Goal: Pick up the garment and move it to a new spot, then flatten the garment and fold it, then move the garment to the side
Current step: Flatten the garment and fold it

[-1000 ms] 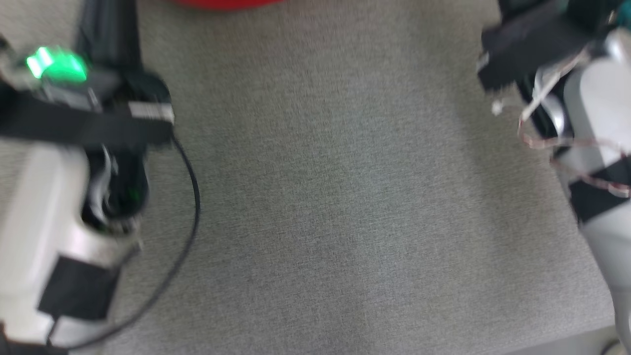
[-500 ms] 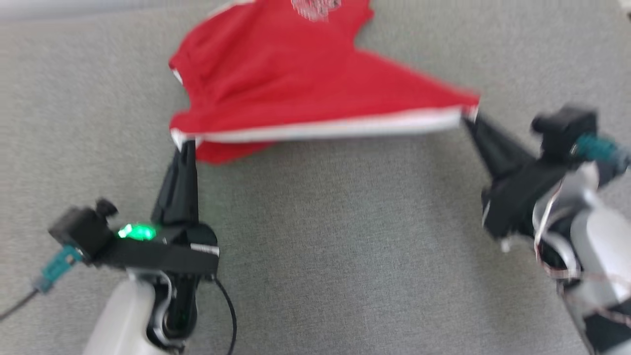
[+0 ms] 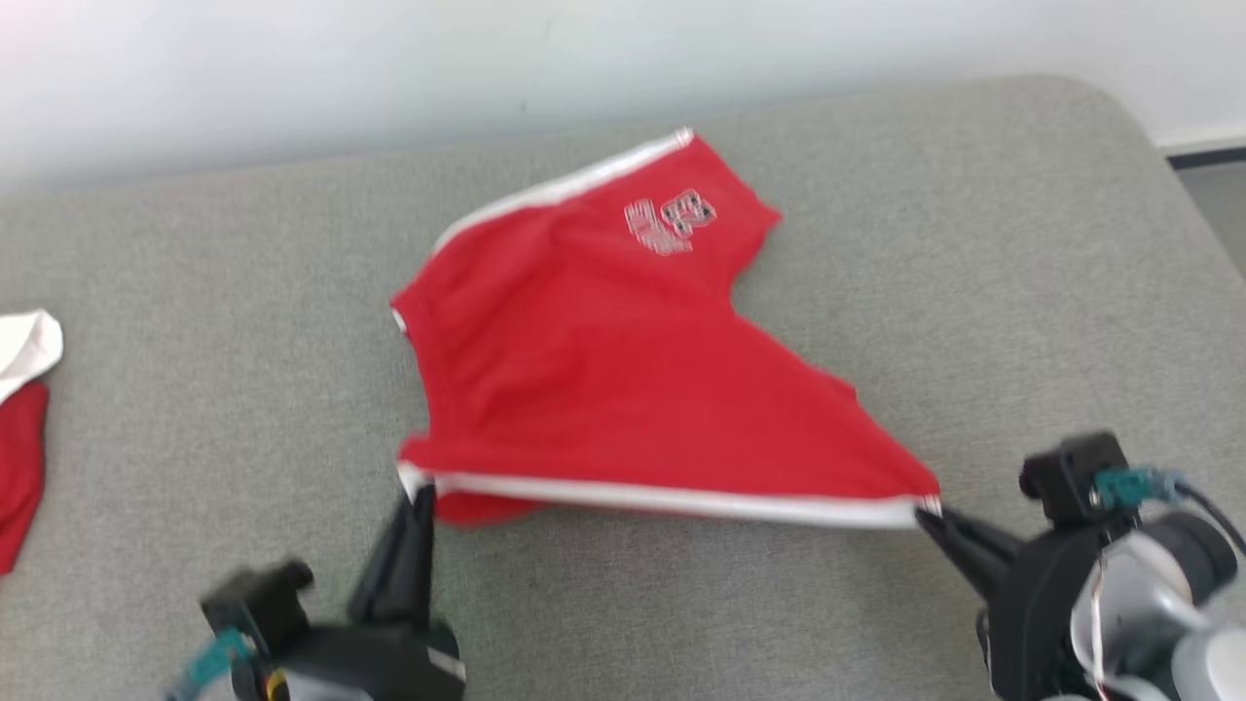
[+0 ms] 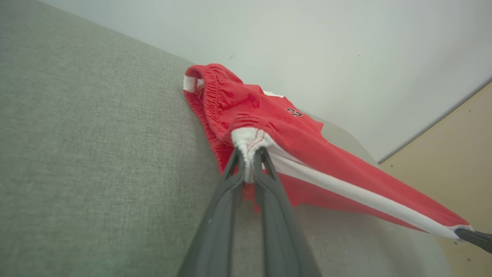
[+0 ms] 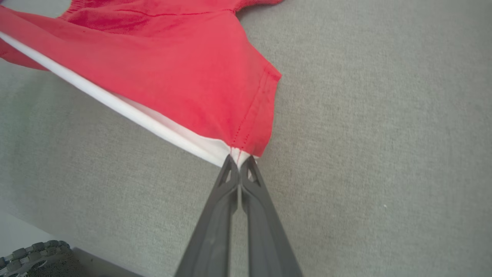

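1. Location: the red shorts [image 3: 604,370] are spread across the middle of the grey padded surface [image 3: 1022,243]. The leg with the printed number lies toward the far edge and the white-striped side toward the near edge.
2. Left end effector [image 3: 419,495]: it is closed on the white-banded corner of the shorts, with the cloth pinched between the fingertips.
3. Right end effector [image 3: 925,514]: it is closed tightly on the hem corner at the other end of the same striped side.
4. The striped side is drawn taut between the two grips and appears raised just off the surface. The remaining cloth rests on the surface, with a fold tucked under near the left grip.
5. Step in hand (judged): placing and flattening. Folding is not yet begun.
6. Next move (judged): the striped side should be lowered evenly with tension kept, and the tucked fold drawn out before release.
7. Count: one pair of shorts held, one other red-and-white cloth [image 3: 21,409] at the left edge, and two end effectors.
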